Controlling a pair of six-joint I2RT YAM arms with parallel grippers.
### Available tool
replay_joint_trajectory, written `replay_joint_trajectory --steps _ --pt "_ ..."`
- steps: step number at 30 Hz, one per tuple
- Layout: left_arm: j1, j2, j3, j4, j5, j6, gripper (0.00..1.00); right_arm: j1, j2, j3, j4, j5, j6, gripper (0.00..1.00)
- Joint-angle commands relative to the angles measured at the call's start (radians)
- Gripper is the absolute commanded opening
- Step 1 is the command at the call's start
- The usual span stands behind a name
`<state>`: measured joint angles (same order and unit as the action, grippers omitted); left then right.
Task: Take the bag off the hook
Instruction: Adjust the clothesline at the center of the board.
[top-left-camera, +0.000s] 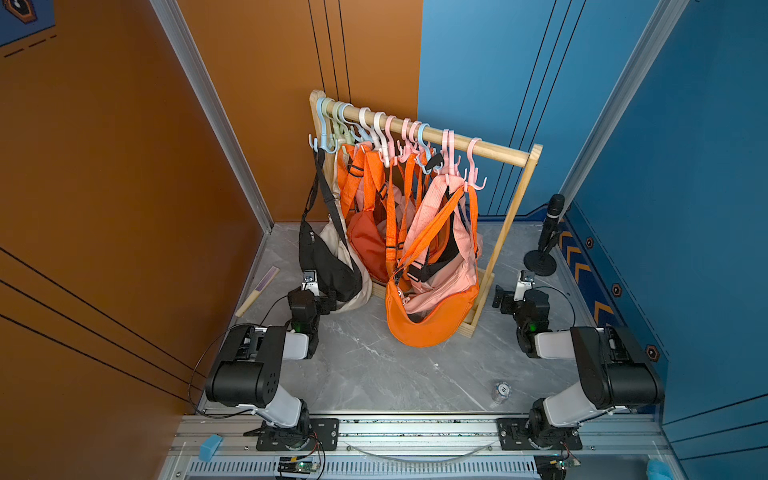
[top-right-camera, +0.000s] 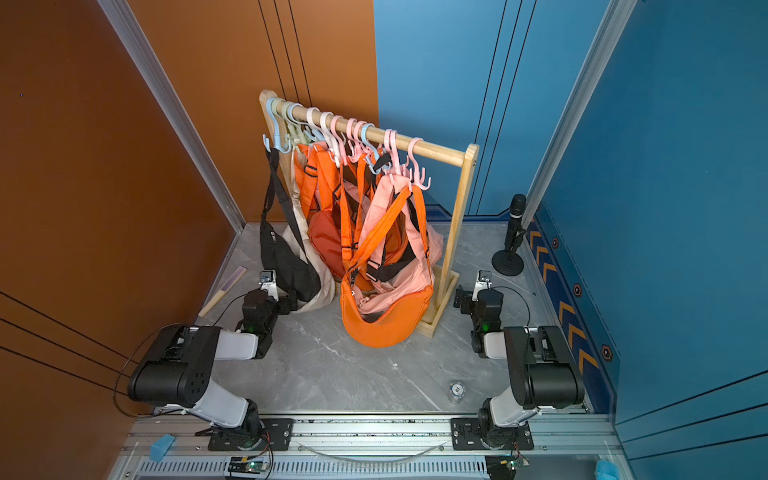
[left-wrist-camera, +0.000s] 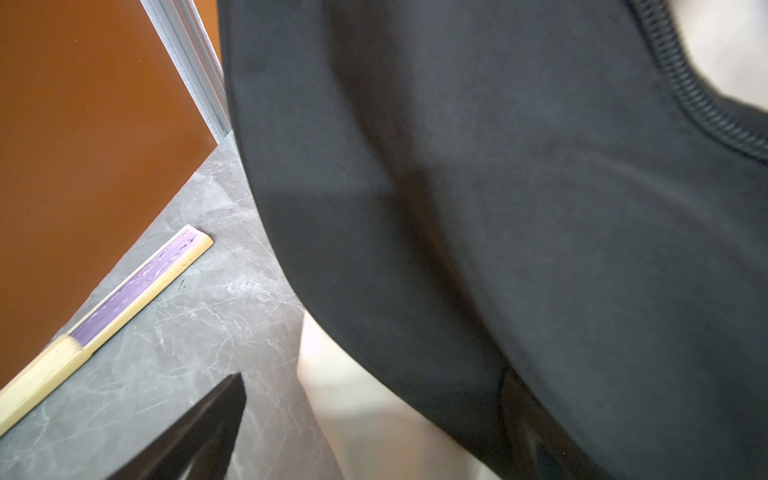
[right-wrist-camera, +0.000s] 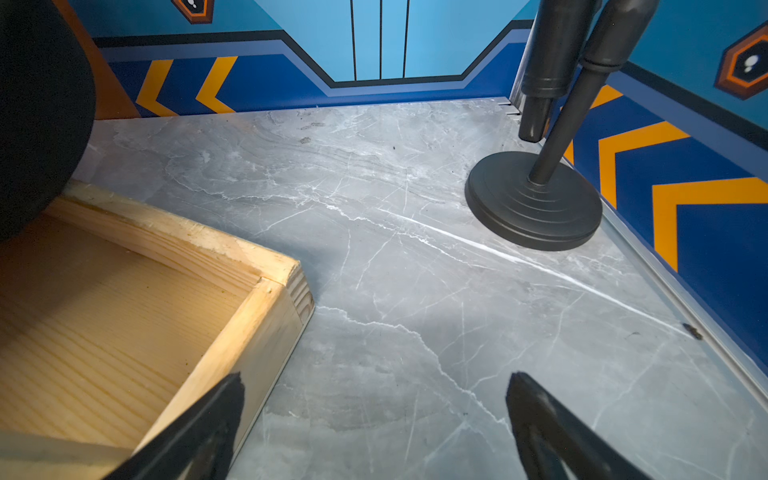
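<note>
A wooden rack (top-left-camera: 498, 150) stands at the back of the grey marble table (top-left-camera: 374, 374), its rail crowded with pastel plastic hooks. Bags hang from them in a thick bunch, mostly orange and pink. The black bag (top-left-camera: 328, 266) hangs at the end of the rail nearest the orange wall, its strap running up to a pale blue hook (top-left-camera: 322, 141), and its body sags low against a cream bag (top-left-camera: 359, 297) behind it. At the front of the bunch a big orange bag (top-left-camera: 428, 320) droops down by the rack's base with a pink bag (top-left-camera: 440, 286) tucked in its mouth. I cannot tell whether it rests on the table.

The left claw (left-wrist-camera: 372, 374) sits low, right up at the underside of the black bag, which fills most of the left wrist view. Its fingers are spread wide. One fingertip (left-wrist-camera: 224, 399) shows over bare table, while the other is dark against the black cloth, so I cannot say whether it touches. Nothing is pinched between them.

The right claw (right-wrist-camera: 376, 376) is also spread wide with nothing in it, low over bare table just beside the corner of the rack's wooden base (right-wrist-camera: 266, 286).

A folded fan (top-left-camera: 257, 291) lies near the orange wall, and a microphone on a round stand (top-left-camera: 547, 237) stands by the blue wall.
</note>
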<state>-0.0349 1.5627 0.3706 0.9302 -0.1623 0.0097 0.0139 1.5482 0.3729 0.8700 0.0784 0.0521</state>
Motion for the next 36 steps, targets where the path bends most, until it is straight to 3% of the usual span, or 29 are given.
replay_joint_trajectory --steps 1,11,16,20,26,30,36 --pt "0.013 0.001 0.013 -0.014 0.049 -0.006 0.98 -0.002 -0.016 0.016 -0.018 -0.008 0.006 1.00" --pt "0.020 -0.006 0.014 -0.019 0.053 -0.010 0.98 0.009 -0.023 0.025 -0.029 0.038 0.010 1.00" --pt "0.010 -0.104 0.017 -0.105 0.034 -0.007 0.98 0.044 -0.204 0.190 -0.484 0.134 0.042 1.00" --pt "-0.020 -0.248 0.018 -0.218 -0.003 0.012 0.98 0.069 -0.376 0.238 -0.620 0.187 0.076 1.00" --pt "-0.051 -0.528 0.084 -0.525 0.029 -0.046 0.98 0.074 -0.617 0.296 -0.831 0.230 0.142 1.00" --pt "-0.097 -0.694 0.145 -0.741 0.060 -0.073 0.98 0.077 -0.763 0.323 -0.958 0.173 0.171 1.00" --pt "-0.251 -0.903 0.203 -0.898 0.104 -0.116 0.98 0.110 -0.937 0.344 -1.045 -0.071 0.183 1.00"
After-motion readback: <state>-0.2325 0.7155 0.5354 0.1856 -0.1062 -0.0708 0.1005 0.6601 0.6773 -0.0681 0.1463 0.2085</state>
